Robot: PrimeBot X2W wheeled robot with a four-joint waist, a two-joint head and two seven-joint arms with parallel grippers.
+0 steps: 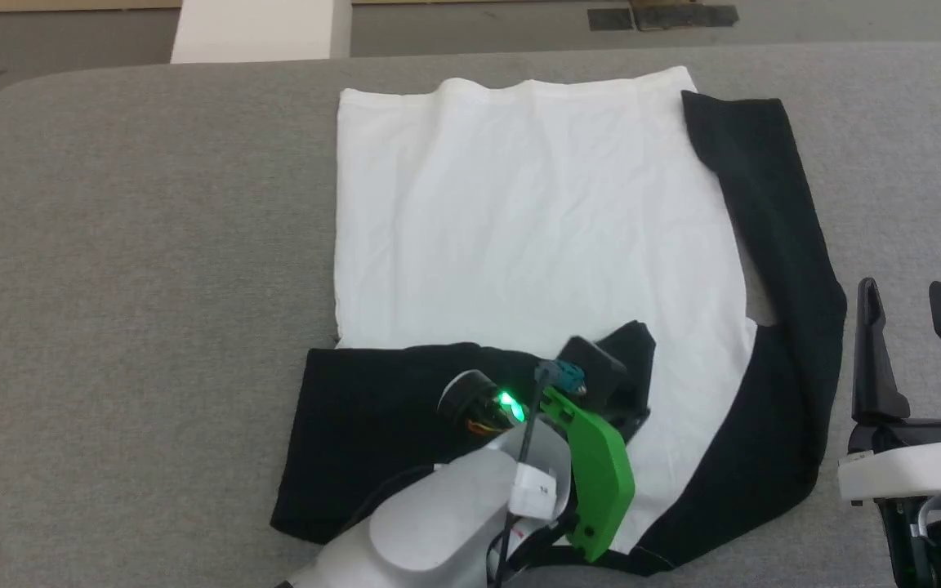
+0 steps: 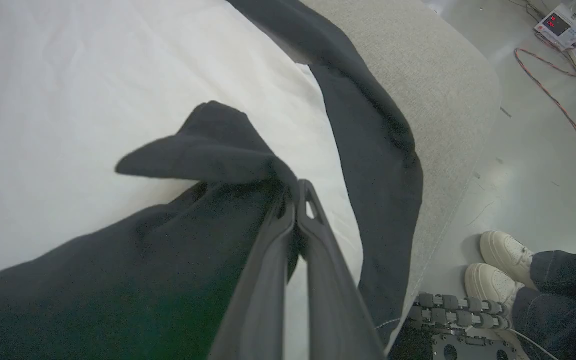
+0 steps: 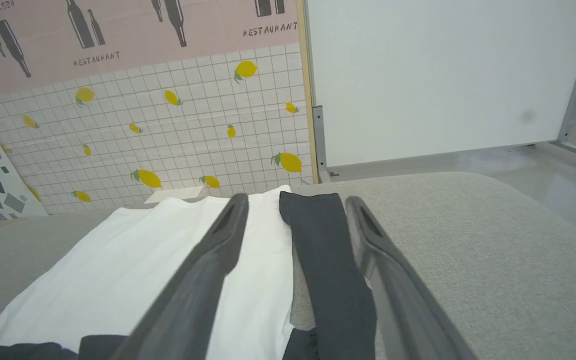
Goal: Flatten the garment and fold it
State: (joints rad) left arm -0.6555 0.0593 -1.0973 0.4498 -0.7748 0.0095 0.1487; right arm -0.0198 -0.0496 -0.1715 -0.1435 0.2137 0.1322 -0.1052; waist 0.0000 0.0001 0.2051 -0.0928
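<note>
Left gripper (image 2: pixel 296 199) pinches the black sleeve (image 2: pixel 208 145) of the garment (image 1: pixel 536 220), raising it over the white body ahead of my fingertips for folding. My right gripper (image 1: pixel 903 287), spread and empty, hovers beside the other sleeve (image 1: pixel 773 229).

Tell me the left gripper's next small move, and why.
Probably lower the pinched sleeve onto the shirt and let go. The left gripper is shut on a black fold that stands up in a peak over the white body, so the sleeve isn't lying flat yet.
</note>
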